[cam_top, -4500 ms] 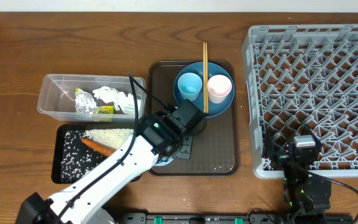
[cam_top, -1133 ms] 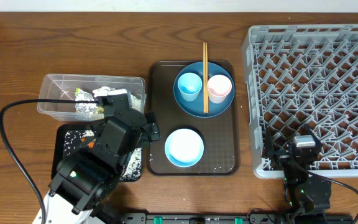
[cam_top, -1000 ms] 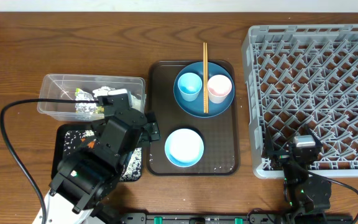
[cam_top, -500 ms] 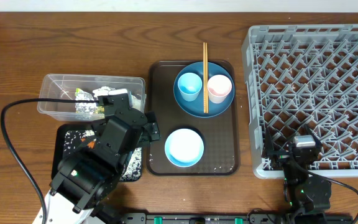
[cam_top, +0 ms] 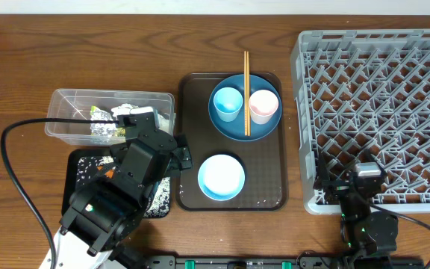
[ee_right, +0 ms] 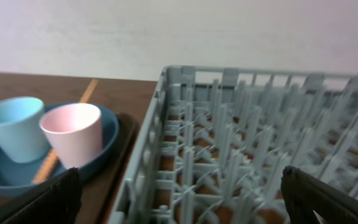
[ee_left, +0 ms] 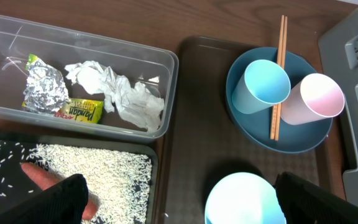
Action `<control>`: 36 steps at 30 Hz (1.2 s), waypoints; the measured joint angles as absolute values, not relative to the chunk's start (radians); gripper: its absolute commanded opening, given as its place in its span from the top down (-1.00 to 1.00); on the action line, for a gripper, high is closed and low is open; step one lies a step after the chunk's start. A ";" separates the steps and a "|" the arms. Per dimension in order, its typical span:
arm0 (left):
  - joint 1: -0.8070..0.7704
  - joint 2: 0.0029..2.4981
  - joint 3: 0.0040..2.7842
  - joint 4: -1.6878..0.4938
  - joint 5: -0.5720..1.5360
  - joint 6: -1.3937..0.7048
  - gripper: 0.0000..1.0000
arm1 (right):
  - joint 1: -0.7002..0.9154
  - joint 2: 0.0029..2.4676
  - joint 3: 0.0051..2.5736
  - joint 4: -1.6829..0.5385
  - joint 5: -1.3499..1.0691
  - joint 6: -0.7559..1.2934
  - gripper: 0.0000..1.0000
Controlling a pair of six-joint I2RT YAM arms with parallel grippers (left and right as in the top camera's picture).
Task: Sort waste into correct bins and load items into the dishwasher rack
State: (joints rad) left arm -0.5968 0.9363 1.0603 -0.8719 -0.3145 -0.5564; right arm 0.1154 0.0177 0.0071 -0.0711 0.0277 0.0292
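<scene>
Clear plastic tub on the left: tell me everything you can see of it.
The clear plastic tub is a see-through rectangular bin with rounded corners and a rolled lip, upright on the wooden table. On its floor lie a crumpled silver foil wrapper with a yellow-green label and crumpled white napkins. The black tray lies along its near long side, the brown tray just to its right; whether either touches it I cannot tell.
</scene>
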 measured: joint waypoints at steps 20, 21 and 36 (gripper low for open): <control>-0.596 0.938 1.060 -0.873 -0.318 -0.556 -0.96 | 0.115 0.429 0.923 -0.920 -0.104 0.195 -0.99; -0.596 0.939 1.060 -0.873 -0.318 -0.556 -0.96 | 0.115 0.479 0.974 -0.966 -0.110 0.195 -0.99; -0.596 0.941 1.060 -0.872 -0.321 -0.556 -0.96 | 0.116 0.976 1.289 -1.209 -0.274 0.200 0.32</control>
State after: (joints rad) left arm -0.5964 0.9409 1.0603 -0.8722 -0.3206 -0.5560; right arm 0.1158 0.9764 1.2892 -1.2091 -0.2741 0.1997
